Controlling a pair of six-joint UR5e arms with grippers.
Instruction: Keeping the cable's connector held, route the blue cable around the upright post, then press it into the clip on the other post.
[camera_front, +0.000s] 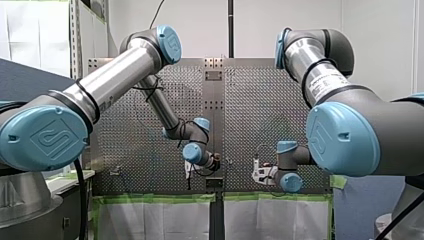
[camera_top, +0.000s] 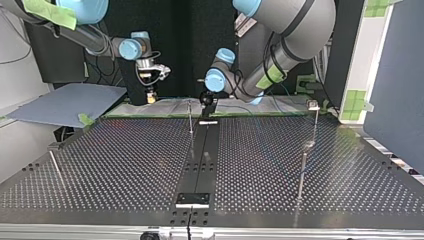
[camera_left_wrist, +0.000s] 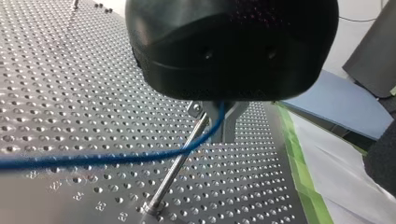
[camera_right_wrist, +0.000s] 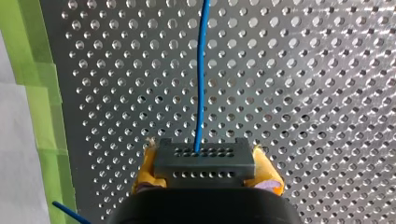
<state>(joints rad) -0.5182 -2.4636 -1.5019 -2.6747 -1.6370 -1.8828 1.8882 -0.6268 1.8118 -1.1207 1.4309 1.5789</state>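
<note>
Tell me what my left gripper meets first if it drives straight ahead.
Probably the upright post, whose top sits right at the left gripper, with the blue cable crossing it; beyond lies the perforated table. Depth is unclear.

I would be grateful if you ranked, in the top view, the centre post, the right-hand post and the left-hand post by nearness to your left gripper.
1. Centre post: right beside my left gripper, far back.
2. Right-hand post: at the view's right, also far back.
3. Left-hand post: at the view's left, nearer the camera.
</note>
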